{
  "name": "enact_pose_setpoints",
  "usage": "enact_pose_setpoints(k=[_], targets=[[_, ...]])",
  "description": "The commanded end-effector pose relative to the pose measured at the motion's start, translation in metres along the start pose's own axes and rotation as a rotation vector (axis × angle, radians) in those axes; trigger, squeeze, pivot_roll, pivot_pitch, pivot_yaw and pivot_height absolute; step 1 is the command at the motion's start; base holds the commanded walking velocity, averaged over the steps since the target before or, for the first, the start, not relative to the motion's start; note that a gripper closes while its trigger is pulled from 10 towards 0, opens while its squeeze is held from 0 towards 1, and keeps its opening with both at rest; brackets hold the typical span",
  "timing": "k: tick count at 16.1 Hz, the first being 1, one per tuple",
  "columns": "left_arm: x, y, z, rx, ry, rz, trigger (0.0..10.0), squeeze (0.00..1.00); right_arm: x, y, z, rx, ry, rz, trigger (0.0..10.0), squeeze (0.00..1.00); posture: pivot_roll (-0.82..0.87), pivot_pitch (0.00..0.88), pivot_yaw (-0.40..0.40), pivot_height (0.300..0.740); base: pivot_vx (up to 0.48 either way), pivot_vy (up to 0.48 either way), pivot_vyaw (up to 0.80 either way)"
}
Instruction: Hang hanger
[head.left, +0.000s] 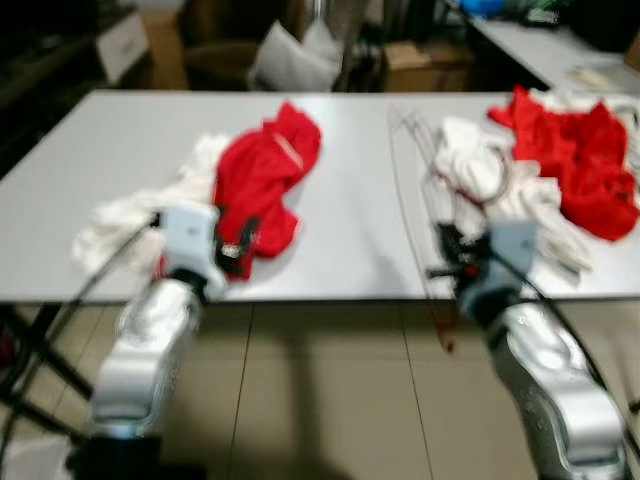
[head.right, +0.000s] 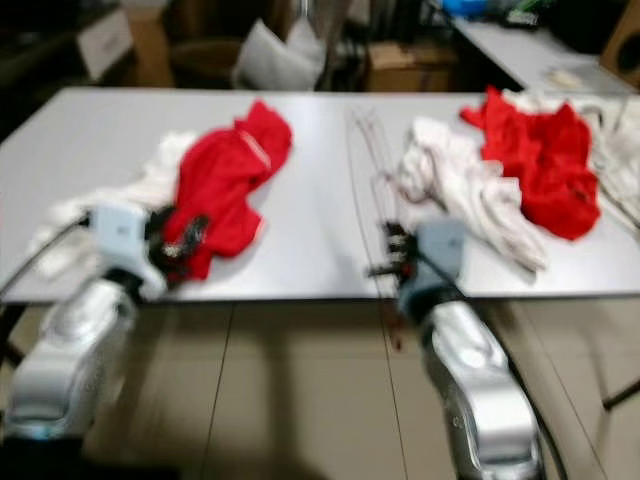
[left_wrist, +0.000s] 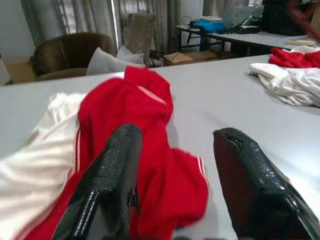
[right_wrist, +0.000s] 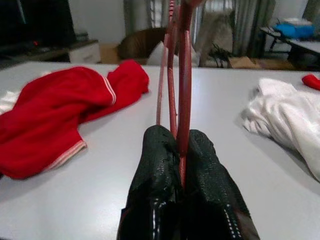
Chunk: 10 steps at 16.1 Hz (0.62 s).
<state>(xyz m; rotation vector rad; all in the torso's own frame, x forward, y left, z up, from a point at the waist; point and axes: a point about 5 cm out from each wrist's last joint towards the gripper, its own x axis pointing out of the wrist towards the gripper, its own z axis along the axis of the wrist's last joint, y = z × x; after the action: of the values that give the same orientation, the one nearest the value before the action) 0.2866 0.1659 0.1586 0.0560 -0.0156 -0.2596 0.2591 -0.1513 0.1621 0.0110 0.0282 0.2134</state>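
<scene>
1. Centrally, a grey table (head.left: 350, 150) spans the head views, with tiled floor along the bottom of the frame; both head views are blurred.
2. At lower right of the left eye view, the right gripper (right_wrist: 182, 150) is clenched on a thin red wire hanger (right_wrist: 184, 60); in the right wrist view the 2 black fingers press together with the wire pinched between them.
3. From the grip, the hanger runs over the table's middle toward the far edge, and a short stretch of wire hangs below the near table edge.
4. At lower left of the left eye view, the left gripper (left_wrist: 175, 165) sits at the near table edge, its 2 fingers (left_wrist: 115, 175) spread apart and grasping nothing.
5. Between and just beyond those fingers lies a red garment (head.left: 262, 180), crumpled on the table.
6. Beside it, toward the left edge of the frame, lies a white garment (head.left: 130, 215), touching the red one.
7. At upper right, a white cloth pile (head.left: 490, 170) lies just beside the hanger, with another red cloth (head.left: 575, 150) behind it.
8. Beyond the table, at the top of the frame, stand a brown armchair (left_wrist: 70, 52) with a pale cushion (left_wrist: 105, 62), and cardboard boxes (head.left: 420, 65).
</scene>
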Motion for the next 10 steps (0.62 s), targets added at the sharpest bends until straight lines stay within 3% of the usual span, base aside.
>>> enact_pose_setpoints(k=[1,5,10], targets=[[0.0029,-0.0081,0.0008,-0.008,-0.008,-0.028,10.0,0.0,-0.0028,-0.0108,-0.0001,-0.026,-0.004,-0.045,10.0,0.0,-0.13,0.0,0.023,0.74,0.307,0.0,0.0],[0.0049,-0.0102,0.0006,-0.01,-0.011,-0.039,10.0,0.0,-0.0012,-0.0122,-0.0005,-0.07,-0.011,-0.072,10.0,0.0,-0.13,0.0,0.027,0.74,0.306,0.0,0.0],[0.0065,-0.0123,0.0011,-0.014,-0.018,-0.048,10.0,0.0,-0.004,-0.0169,-0.0035,-0.051,-0.008,-0.087,10.0,0.0,-0.14,0.0,0.035,0.74,0.309,0.0,0.0]])
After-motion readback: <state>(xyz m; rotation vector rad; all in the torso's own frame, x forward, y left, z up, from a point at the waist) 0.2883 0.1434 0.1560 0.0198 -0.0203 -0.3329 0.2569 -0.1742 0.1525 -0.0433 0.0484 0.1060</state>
